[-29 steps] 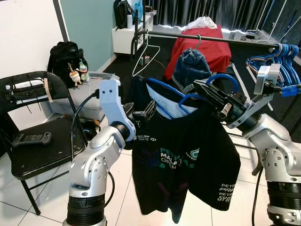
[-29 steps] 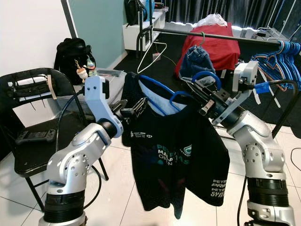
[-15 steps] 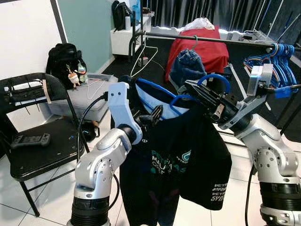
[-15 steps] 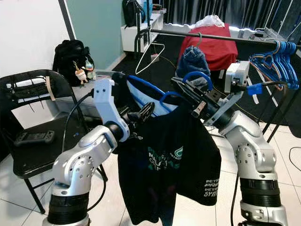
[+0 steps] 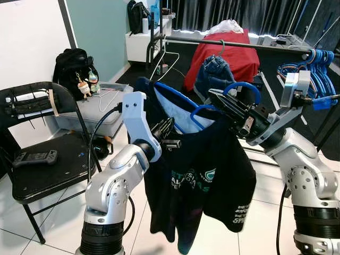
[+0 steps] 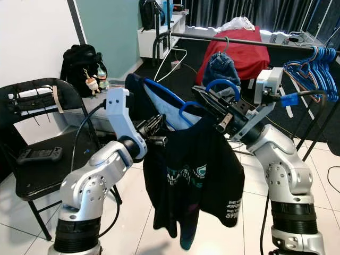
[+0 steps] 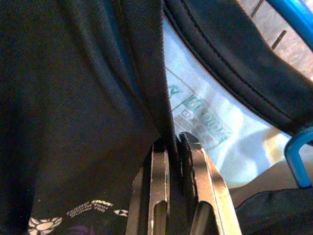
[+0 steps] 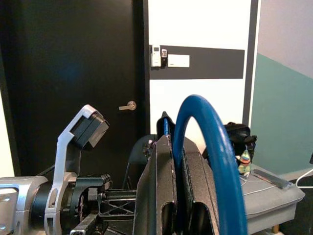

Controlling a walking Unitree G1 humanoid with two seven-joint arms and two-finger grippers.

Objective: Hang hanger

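While the right gripper [image 5: 226, 103] clamps the blue hanger [image 5: 240, 88] by its hook, the left gripper [image 7: 172, 147] pinches the black shirt [image 5: 204, 180] draped on it.

matt black knit cloth t-shirt [image 5: 199, 175] showing printed logos, glossy blue plastic hanger [image 5: 241, 87] catching light, brushed silver metal arms gleaming, smooth matt black fingers [image 7: 159, 196], glossy white floor tiles [image 5: 265, 223] reflecting
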